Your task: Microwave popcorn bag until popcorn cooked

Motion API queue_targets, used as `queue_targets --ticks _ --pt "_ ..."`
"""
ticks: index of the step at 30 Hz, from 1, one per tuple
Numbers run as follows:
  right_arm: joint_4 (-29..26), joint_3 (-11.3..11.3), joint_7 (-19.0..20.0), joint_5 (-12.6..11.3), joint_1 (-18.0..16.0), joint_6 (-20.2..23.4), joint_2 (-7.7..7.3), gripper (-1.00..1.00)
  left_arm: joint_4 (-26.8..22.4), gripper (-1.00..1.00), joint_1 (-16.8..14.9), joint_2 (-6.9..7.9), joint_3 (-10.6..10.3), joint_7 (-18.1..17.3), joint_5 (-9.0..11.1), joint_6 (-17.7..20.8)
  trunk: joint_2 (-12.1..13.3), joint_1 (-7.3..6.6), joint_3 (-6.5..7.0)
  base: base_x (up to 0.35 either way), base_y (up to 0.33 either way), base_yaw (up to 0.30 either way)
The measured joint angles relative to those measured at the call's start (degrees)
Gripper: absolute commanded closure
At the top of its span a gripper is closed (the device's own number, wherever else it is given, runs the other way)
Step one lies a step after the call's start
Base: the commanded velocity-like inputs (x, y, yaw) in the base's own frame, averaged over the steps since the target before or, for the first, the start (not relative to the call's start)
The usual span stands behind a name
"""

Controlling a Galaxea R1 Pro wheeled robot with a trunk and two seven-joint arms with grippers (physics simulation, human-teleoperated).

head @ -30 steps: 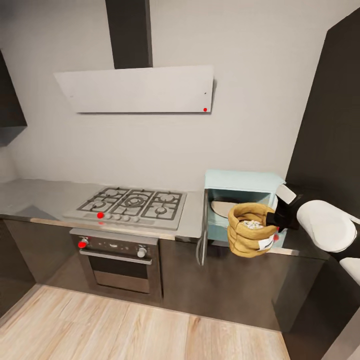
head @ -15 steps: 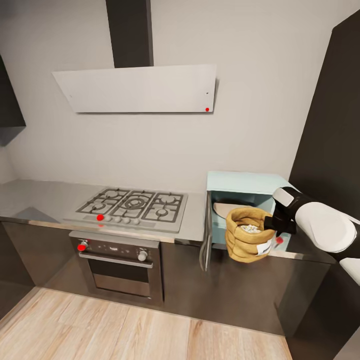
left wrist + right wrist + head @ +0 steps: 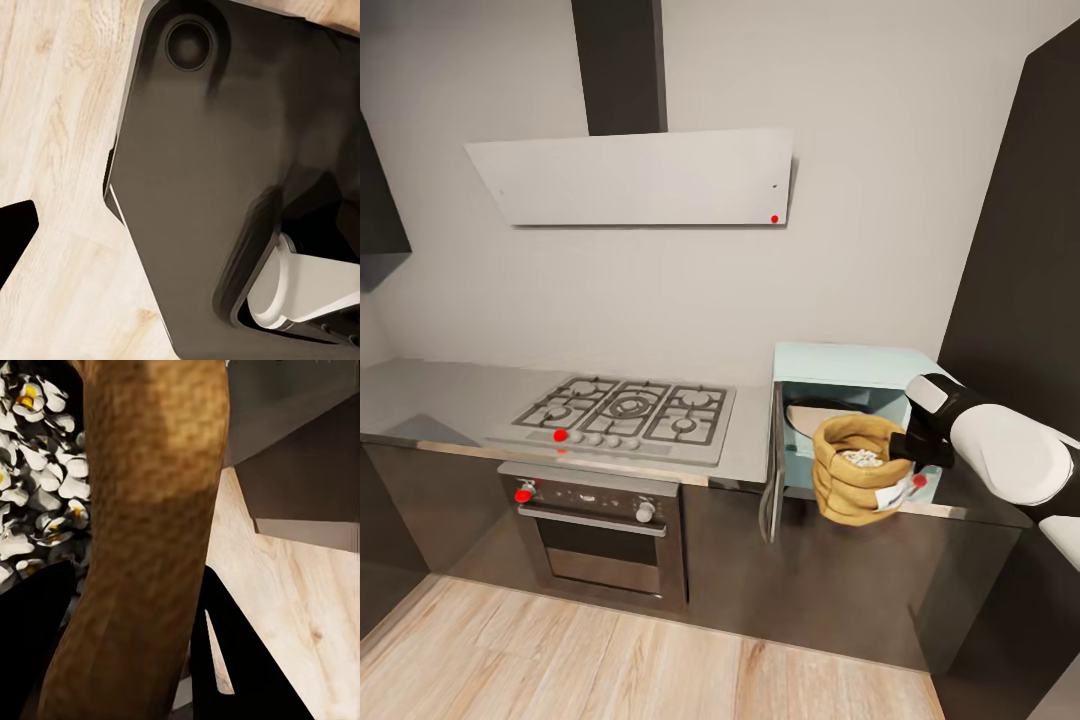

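At the far left, the grey worktop [image 3: 440, 395] ran along the white wall over dark cabinets. A steel hob [image 3: 622, 415] sat in the worktop near its front edge, with a dark oven [image 3: 600, 525] under it and a flat white hood [image 3: 635, 178] on the wall above. Right of the hob, toward the worktop's right end, stood the mint-blue microwave [image 3: 850, 362], its door [image 3: 772, 465] swung open past the front edge (seen almost edge-on) and a pale turntable visible inside.

The bag [image 3: 855, 470] hung in the air just in front of the microwave's open mouth, over the worktop's front edge, upright and slightly tilted, its white label facing right. Whitish popcorn [image 3: 860, 458] lay heaped inside it. The right gripper [image 3: 911, 452] was closed on the bag's rolled rim at the right side; in the right wrist view, the tan rim [image 3: 146, 532] ran between the dark fingers [image 3: 232, 660], with kernels [image 3: 37, 472] beside it.

The left wrist view showed the robot's dark base [image 3: 225, 172] over light wood floor [image 3: 52, 150]; whether the left gripper was wide or narrow could not be told.
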Motion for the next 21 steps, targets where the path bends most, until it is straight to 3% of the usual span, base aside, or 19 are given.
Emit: queue_targets --ticks 6,8,11,13,21 --pt "0.00 -0.53 -5.06 0.05 0.00 -6.42 0.00 1.00 -0.03 -1.00 0.00 0.00 0.00 0.00 0.00 0.00 0.00 0.00 0.00 0.000 0.000 0.000" --pt "0.00 -4.27 -8.00 -0.14 0.00 -8.25 0.06 1.00 -0.01 -1.00 0.00 0.00 0.00 0.00 0.00 0.00 0.00 0.00 0.00 0.000 0.000 0.000" --pt "0.00 -13.59 -15.52 -0.19 0.02 -10.46 0.48 1.00 -0.02 -1.00 0.00 0.00 0.00 0.00 0.00 0.00 0.00 0.00 0.00 0.000 0.000 0.000" --pt "0.00 -16.81 -19.11 -0.32 0.02 -10.87 1.07 1.00 -0.02 -1.00 0.00 0.00 0.00 0.00 0.00 0.00 0.00 0.00 0.00 0.000 0.000 0.000" --pt "0.00 -24.64 -22.16 -0.17 0.00 -14.58 1.76 1.00 -0.02 -1.00 0.00 0.00 0.00 0.00 0.00 0.00 0.00 0.00 0.00 0.000 0.000 0.000"
